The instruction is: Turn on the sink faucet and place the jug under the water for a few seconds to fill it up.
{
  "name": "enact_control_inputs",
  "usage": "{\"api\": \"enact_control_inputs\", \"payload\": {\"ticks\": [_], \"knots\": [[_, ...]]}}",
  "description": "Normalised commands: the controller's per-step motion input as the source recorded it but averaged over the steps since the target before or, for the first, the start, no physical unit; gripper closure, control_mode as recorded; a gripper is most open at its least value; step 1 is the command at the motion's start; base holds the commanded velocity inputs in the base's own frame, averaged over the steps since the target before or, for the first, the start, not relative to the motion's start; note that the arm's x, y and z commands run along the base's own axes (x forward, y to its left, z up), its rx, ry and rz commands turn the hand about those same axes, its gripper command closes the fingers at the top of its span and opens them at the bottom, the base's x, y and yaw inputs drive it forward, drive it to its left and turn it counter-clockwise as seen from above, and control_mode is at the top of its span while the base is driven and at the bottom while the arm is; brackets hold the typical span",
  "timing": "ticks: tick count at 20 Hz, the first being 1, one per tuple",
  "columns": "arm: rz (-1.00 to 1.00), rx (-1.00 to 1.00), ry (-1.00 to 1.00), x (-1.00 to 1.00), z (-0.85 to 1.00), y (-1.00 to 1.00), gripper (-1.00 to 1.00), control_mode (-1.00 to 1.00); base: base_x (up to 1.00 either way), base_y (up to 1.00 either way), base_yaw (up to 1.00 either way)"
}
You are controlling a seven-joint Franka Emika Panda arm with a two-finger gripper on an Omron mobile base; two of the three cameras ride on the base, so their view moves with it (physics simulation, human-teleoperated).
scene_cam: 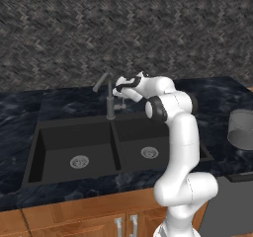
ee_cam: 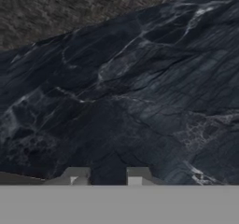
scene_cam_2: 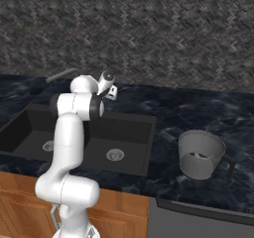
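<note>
Gripper sits just right of the sink faucet post, behind the sink; hand view shows fingertips narrowly apart over bare dark counter, pinching nothing. Right base view shows the whole jug upright on the counter, well right of the sink.

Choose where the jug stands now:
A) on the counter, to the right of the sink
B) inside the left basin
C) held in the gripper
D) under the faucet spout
A: the jug stands upright on the dark counter, apart from the sink and far from the gripper.
</note>
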Motion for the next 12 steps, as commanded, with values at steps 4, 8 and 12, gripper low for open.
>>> {"api": "enact_control_inputs", "payload": {"ticks": [4, 8, 12], "knots": [[0.0, 0.0, 0.0, 0.0, 0.0, 0.0, 1.0, -1.0, 0.0, 0.0, 0.0], [0.0, 0.0, 0.0, 0.0, 0.0, 0.0, 1.0, -1.0, 0.0, 0.0, 0.0], [0.0, 0.0, 0.0, 0.0, 0.0, -0.09, 1.0, -1.0, 0.0, 0.0, 0.0]]}}
